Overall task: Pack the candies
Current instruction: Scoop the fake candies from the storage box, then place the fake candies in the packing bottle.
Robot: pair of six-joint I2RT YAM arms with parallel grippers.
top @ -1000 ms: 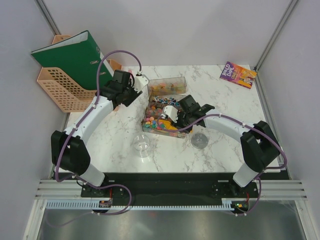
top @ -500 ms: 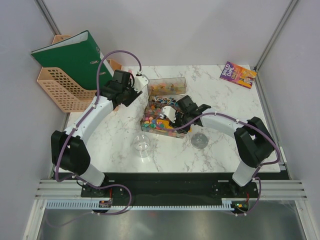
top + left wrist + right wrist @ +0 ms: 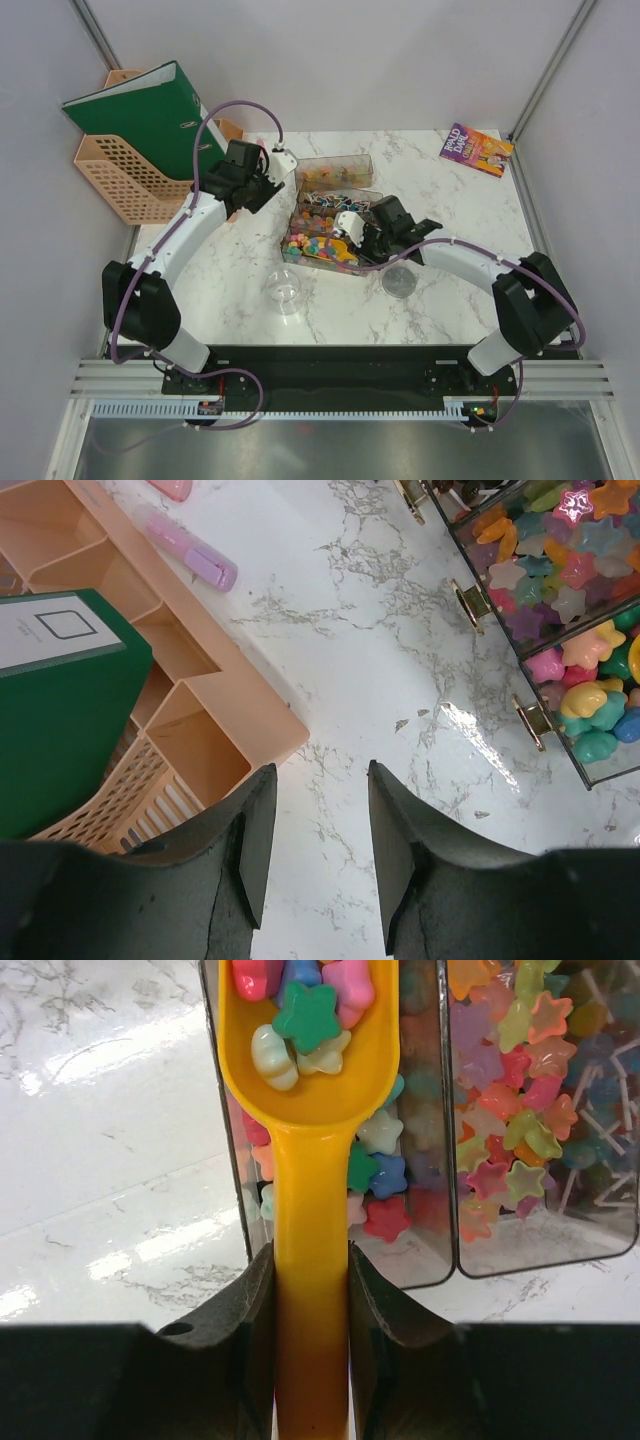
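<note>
The candies (image 3: 318, 242) are small star-shaped sweets in many colours, filling a clear compartment box (image 3: 300, 215) at the table's middle. They also show in the right wrist view (image 3: 500, 1020). My right gripper (image 3: 360, 235) (image 3: 311, 1290) is shut on the handle of an orange scoop (image 3: 310, 1090). The scoop bowl holds several candies (image 3: 305, 1015) and hangs over the box's near compartment. A clear cup (image 3: 283, 291) lies on the table in front of the box. My left gripper (image 3: 264, 182) (image 3: 318, 825) is open and empty above bare table left of the box.
A peach desk organizer (image 3: 125, 175) with a green binder (image 3: 140, 110) stands at the back left. A round clear lid (image 3: 398, 281) lies near the right arm. A book (image 3: 476, 150) lies at the back right. A pink highlighter (image 3: 190, 555) lies by the organizer.
My right gripper has stayed in about the same place with the scoop, its arm swinging outward. The left arm has not moved.
</note>
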